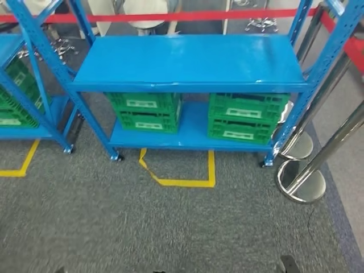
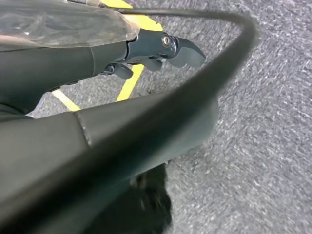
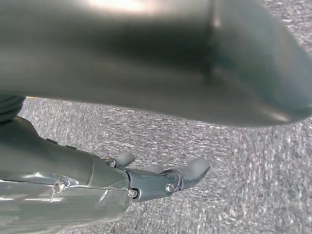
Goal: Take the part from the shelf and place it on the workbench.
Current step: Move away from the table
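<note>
A blue metal shelf unit (image 1: 189, 62) stands ahead of me on grey carpet, its top board bare. On its lower board sit two stacks of green crates, one at the left (image 1: 145, 111) and one at the right (image 1: 247, 116); what they contain is hidden. My left hand (image 2: 162, 48) hangs over the carpet with its fingers stretched out, holding nothing. My right hand (image 3: 165, 180) hangs the same way above the carpet, fingers extended with nothing in them.
A second blue shelf (image 1: 25, 85) with green crates (image 1: 17, 96) stands at the left. Yellow floor tape (image 1: 180, 181) marks a box before the shelf. Chrome stanchion bases (image 1: 300, 182) and a red belt (image 1: 172, 16) border the right and back.
</note>
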Motion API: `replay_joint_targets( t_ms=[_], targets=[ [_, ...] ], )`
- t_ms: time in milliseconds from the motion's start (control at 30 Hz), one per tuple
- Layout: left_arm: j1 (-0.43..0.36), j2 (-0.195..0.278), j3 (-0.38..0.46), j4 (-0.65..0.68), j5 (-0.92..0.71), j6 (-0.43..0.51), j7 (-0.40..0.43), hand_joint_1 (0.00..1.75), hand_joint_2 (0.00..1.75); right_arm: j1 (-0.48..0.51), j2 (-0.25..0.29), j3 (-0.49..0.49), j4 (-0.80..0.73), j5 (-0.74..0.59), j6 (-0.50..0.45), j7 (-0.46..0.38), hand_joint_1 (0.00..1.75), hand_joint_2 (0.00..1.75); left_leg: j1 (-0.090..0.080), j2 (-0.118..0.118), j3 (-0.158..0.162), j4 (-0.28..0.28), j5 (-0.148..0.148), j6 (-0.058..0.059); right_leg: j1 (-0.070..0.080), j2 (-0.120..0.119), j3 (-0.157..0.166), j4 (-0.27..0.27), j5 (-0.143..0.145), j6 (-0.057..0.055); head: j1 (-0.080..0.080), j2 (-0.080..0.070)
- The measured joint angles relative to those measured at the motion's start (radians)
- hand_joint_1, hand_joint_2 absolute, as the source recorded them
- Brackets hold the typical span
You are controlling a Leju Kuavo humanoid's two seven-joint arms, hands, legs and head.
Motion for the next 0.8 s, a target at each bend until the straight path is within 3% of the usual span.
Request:
replay_joint_targets(
  t_ms=[67, 100, 167, 267, 300, 367, 433, 467, 500, 533, 600, 667, 733, 800],
  targets=[
    [0.004, 0.003, 0.0, 0.0, 0.0, 0.002, 0.0, 0.0, 0.0, 0.002, 0.002, 0.0, 0.0, 0.0, 0.0, 0.0, 0.0, 0.0, -0.014, 0.0, 0.015, -0.123, 0.109, 0.026, 0.003, 0.004, 0.032, -0.009, -0.025, 0.0, -0.006, 0.0],
    [0.004, 0.005, 0.0, 0.001, 0.0, 0.002, 0.0, 0.0, 0.0, 0.001, 0.005, 0.0, 0.001, 0.0, 0.0, -0.001, 0.0, 0.0, -0.022, 0.0, 0.034, -0.177, 0.136, 0.039, 0.003, 0.005, 0.045, -0.018, -0.035, 0.002, -0.007, 0.0],
    [0.0, 0.008, 0.0, 0.002, 0.0, 0.004, 0.0, 0.0, 0.0, 0.0, 0.009, 0.0, 0.001, 0.0, 0.0, -0.001, 0.0, 0.0, -0.032, 0.0, 0.071, -0.24, 0.124, 0.053, 0.0, 0.004, 0.072, -0.044, -0.041, 0.013, -0.011, 0.0],
    [0.0, 0.007, 0.0, 0.001, 0.0, 0.004, 0.001, 0.0, 0.0, 0.0, 0.009, 0.0, 0.0, -0.001, 0.0, -0.001, 0.0, 0.0, -0.026, -0.002, 0.132, -0.303, 0.101, 0.059, -0.001, -0.002, 0.105, -0.036, -0.02, 0.033, -0.016, 0.0],
    [0.002, 0.007, 0.0, 0.001, 0.0, 0.004, 0.001, 0.0, 0.0, -0.001, 0.009, 0.001, 0.0, -0.001, 0.0, -0.001, 0.0, 0.0, -0.022, -0.002, 0.155, -0.315, 0.096, 0.06, 0.0, -0.003, 0.089, 0.001, -0.017, 0.039, -0.012, 0.0],
    [0.003, 0.007, 0.0, 0.001, 0.0, 0.004, 0.001, 0.0, 0.0, -0.003, 0.009, 0.001, 0.0, -0.003, 0.0, -0.002, 0.0, 0.0, -0.016, -0.002, 0.199, -0.334, 0.082, 0.06, -0.002, -0.006, 0.013, 0.13, -0.037, 0.045, -0.002, 0.0],
    [0.003, 0.006, 0.0, 0.001, 0.0, 0.004, 0.001, 0.0, 0.0, -0.002, 0.009, 0.001, 0.001, -0.004, -0.001, -0.001, 0.0, 0.0, -0.013, -0.003, 0.238, -0.344, 0.059, 0.06, -0.005, -0.006, -0.078, 0.23, -0.104, 0.052, 0.006, 0.0],
    [0.004, 0.006, 0.0, 0.001, 0.0, 0.004, 0.001, 0.0, 0.0, 0.0, 0.009, 0.001, 0.002, -0.004, -0.001, -0.001, 0.0, 0.0, -0.01, -0.004, 0.259, -0.347, 0.045, 0.057, -0.007, -0.007, -0.11, 0.24, -0.137, 0.057, 0.009, 0.0],
    [0.005, 0.005, 0.0, 0.001, 0.0, 0.004, 0.001, 0.0, 0.0, 0.003, 0.009, 0.001, 0.002, -0.004, -0.001, 0.0, 0.0, 0.0, -0.007, -0.006, 0.28, -0.348, 0.03, 0.054, -0.009, -0.007, -0.129, 0.221, -0.149, 0.063, 0.014, 0.0],
    [0.007, 0.004, 0.0, 0.001, 0.0, 0.004, 0.001, 0.0, 0.0, 0.006, 0.009, 0.001, 0.003, -0.004, -0.001, 0.0, 0.0, 0.0, -0.003, -0.006, 0.301, -0.349, 0.015, 0.05, -0.011, -0.009, -0.138, 0.178, -0.132, 0.067, 0.019, 0.0],
    [0.008, 0.003, 0.0, 0.001, 0.0, 0.004, 0.002, 0.0, 0.0, 0.008, 0.009, 0.002, 0.006, -0.004, -0.001, 0.0, 0.0, 0.0, 0.001, -0.006, 0.341, -0.348, -0.017, 0.039, -0.014, -0.019, -0.129, 0.073, -0.013, 0.07, 0.033, 0.0],
    [0.0, 0.003, 0.0, 0.001, 0.0, 0.004, 0.002, 0.0, 0.0, 0.002, 0.009, 0.002, 0.006, -0.004, -0.001, 0.0, 0.0, 0.0, 0.001, -0.006, 0.374, -0.349, -0.049, 0.026, -0.011, -0.032, -0.111, 0.025, 0.07, 0.059, 0.043, 0.0],
    [-0.02, 0.003, 0.0, -0.001, 0.0, 0.004, 0.001, 0.0, 0.0, -0.015, 0.009, 0.002, 0.002, -0.004, -0.001, 0.0, 0.0, 0.0, 0.001, -0.005, 0.378, -0.318, -0.048, 0.01, -0.008, -0.03, -0.101, 0.025, 0.069, 0.038, 0.041, 0.0],
    [-0.043, 0.001, 0.0, -0.003, 0.0, 0.004, 0.001, 0.0, 0.0, -0.037, 0.007, 0.002, -0.001, -0.004, -0.001, -0.001, 0.0, 0.0, 0.002, -0.005, 0.334, -0.229, -0.031, 0.0, -0.009, -0.023, -0.087, 0.022, 0.072, 0.017, 0.031, 0.0]
  ],
)
